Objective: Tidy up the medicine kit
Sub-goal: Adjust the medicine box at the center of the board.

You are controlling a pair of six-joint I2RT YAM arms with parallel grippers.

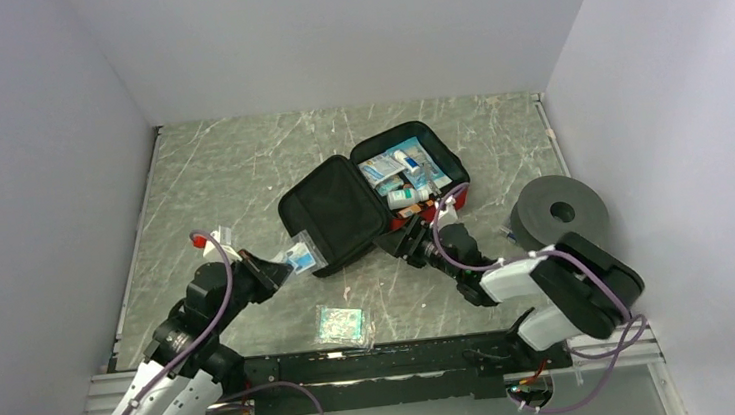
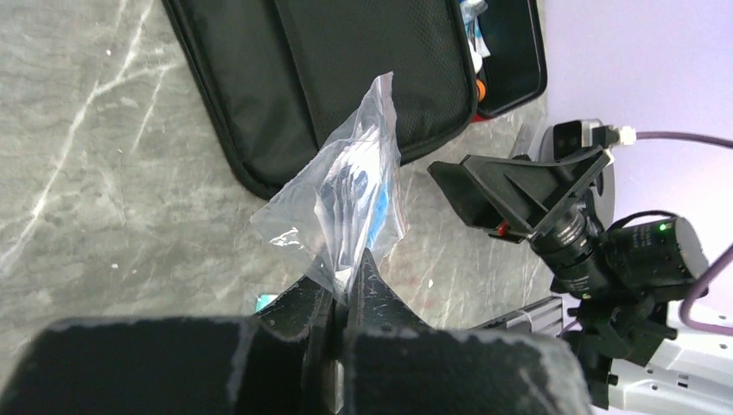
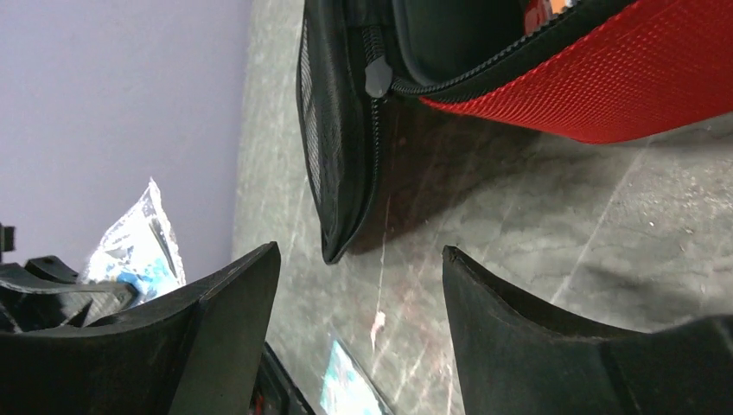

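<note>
The medicine kit [image 1: 344,210] lies open mid-table, a red zip case with black lining; its right half holds several small packets and tubes. My left gripper [image 1: 283,267] is shut on a clear plastic bag [image 2: 350,203] with white and blue contents, held just off the kit's near-left corner [image 2: 259,164]. My right gripper [image 3: 359,259] stands open low over the table at the kit's near edge, facing the black zipper pull [image 3: 376,78] and the red shell [image 3: 605,82]. Nothing is between its fingers.
A teal packet [image 1: 342,324] lies flat on the table near the front rail. A grey round disc [image 1: 559,213] sits at the right, beside the right arm. Grey walls close in the table on three sides.
</note>
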